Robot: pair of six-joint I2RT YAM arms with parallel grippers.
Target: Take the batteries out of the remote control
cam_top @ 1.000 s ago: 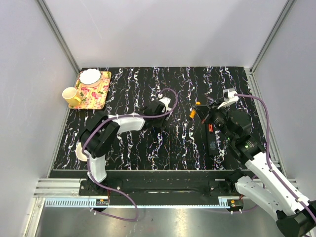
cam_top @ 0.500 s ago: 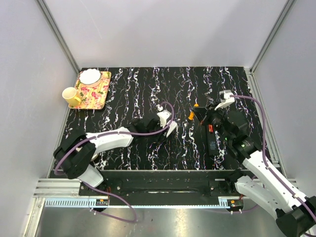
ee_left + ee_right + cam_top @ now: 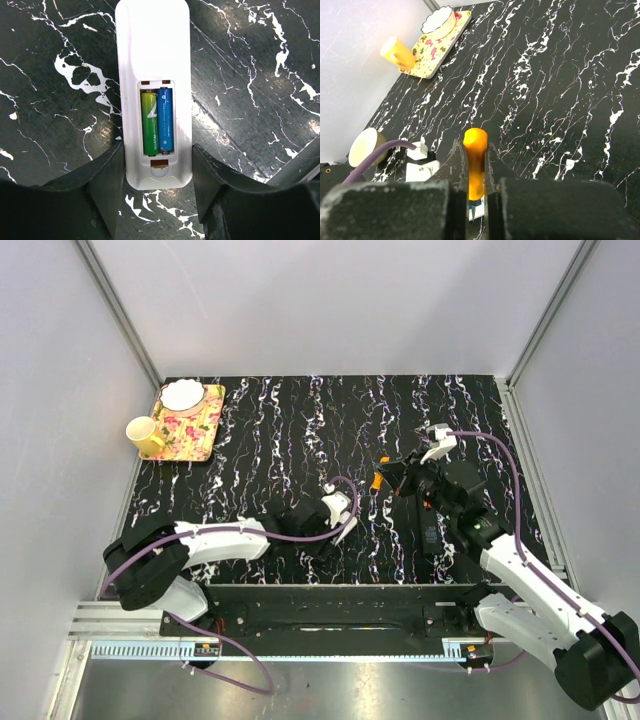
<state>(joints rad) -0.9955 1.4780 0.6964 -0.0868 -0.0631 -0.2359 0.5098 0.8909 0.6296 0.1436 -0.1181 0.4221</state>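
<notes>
A white remote control (image 3: 150, 50) lies back-up on the black marble table, its cover off. A green battery (image 3: 150, 122) and a blue battery (image 3: 166, 120) sit side by side in the bay. My left gripper (image 3: 157, 148) is shut across the remote's near end, one finger pressed on each long side. From above, the left gripper (image 3: 343, 523) hides most of that remote. My right gripper (image 3: 474, 147) is shut on a slim orange stick (image 3: 475, 160) with a rounded tip, held above the table at centre right (image 3: 378, 480).
A black remote (image 3: 432, 535) lies under the right arm, something red (image 3: 426, 503) showing at its far end. A flowered tray (image 3: 205, 422) with a white bowl (image 3: 182, 395) and a yellow cup (image 3: 145, 435) stands far left. A beige disc (image 3: 364, 145) lies near the left edge.
The left arm has drawn back toward the near edge, jaws unchanged around the white remote. The right gripper has moved left with the orange stick.
</notes>
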